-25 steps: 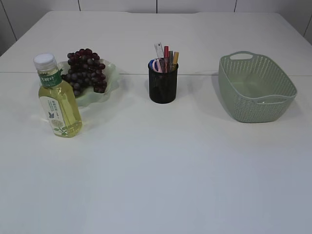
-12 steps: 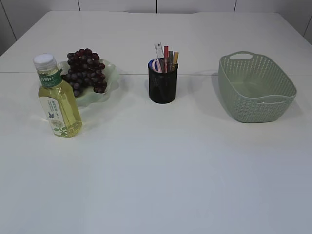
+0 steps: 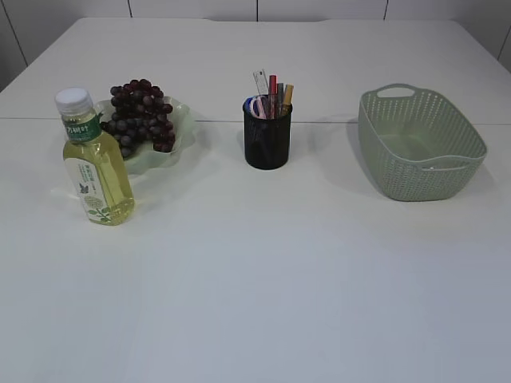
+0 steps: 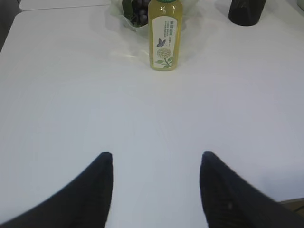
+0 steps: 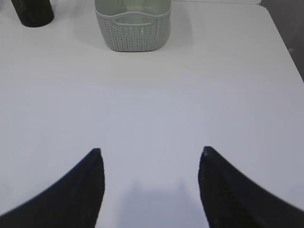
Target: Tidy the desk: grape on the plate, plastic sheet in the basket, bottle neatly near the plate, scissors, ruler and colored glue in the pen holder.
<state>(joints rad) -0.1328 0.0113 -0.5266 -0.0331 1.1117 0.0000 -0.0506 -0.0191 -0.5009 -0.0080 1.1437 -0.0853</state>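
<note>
Pincers: my left gripper (image 4: 156, 190) and right gripper (image 5: 151, 187) both spread wide, empty, high over bare table | grapes (image 3: 140, 114) on plate (image 3: 182, 120), bottle (image 3: 94, 159) beside it, pen holder (image 3: 267, 134) filled, basket (image 3: 421, 144) — sheet unclear | step: looks finished — next: just verify.

- Your left gripper (image 4: 156, 161), with its two dark, tapered fingers (image 4: 97, 187), has its jaws spread wide apart and holds nothing between them.
- Your right gripper (image 5: 150, 156), also with dark, tapered fingers (image 5: 216, 185), is spread just as wide and grips nothing.
- Neither of your arms appears in the exterior view; only the fingertips show in each wrist view.
</note>
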